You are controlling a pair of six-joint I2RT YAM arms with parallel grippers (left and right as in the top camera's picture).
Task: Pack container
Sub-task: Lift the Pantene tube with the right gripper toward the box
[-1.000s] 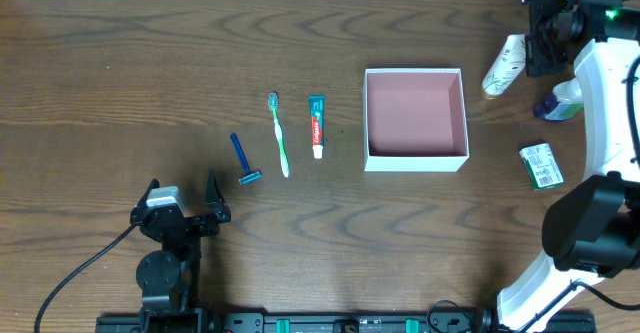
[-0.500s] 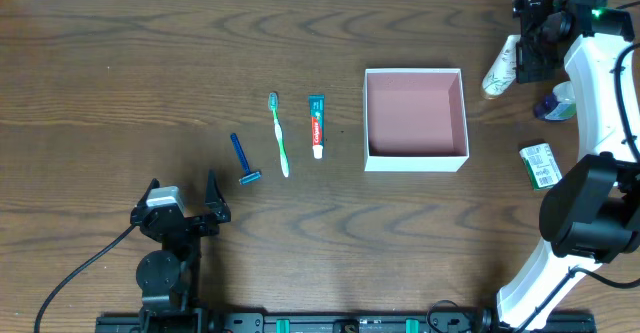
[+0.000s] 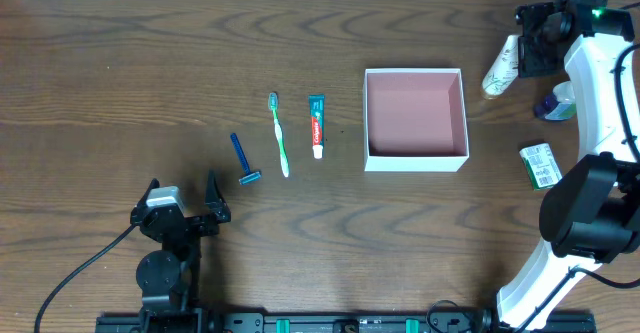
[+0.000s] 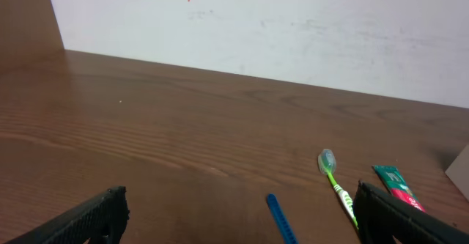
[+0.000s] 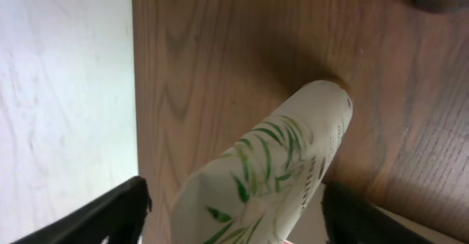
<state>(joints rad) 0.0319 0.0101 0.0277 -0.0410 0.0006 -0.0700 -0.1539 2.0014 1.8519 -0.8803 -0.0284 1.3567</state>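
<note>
The container (image 3: pixel 372 119), a square white-walled box with a dusty pink inside, sits right of centre. A white tube with green leaves (image 3: pixel 501 67) lies to its upper right. My right gripper (image 3: pixel 524 51) is closing around the tube. In the right wrist view the tube (image 5: pixel 271 163) lies between the spread fingers (image 5: pixel 110 216), with gaps on both sides. A toothpaste (image 3: pixel 317 125), green toothbrush (image 3: pixel 279 133) and blue razor (image 3: pixel 242 159) lie left of the container. My left gripper (image 3: pixel 182 188) is open and empty below the razor.
A small bottle (image 3: pixel 558 103) and a green box (image 3: pixel 541 165) lie on the right, beside the right arm. In the left wrist view the razor (image 4: pixel 280 216), toothbrush (image 4: pixel 333 182) and toothpaste (image 4: pixel 396 184) lie ahead, with a white wall behind the table's far edge.
My right gripper has moved down slightly, closer to the white tube. The left arm and all objects have not moved.
</note>
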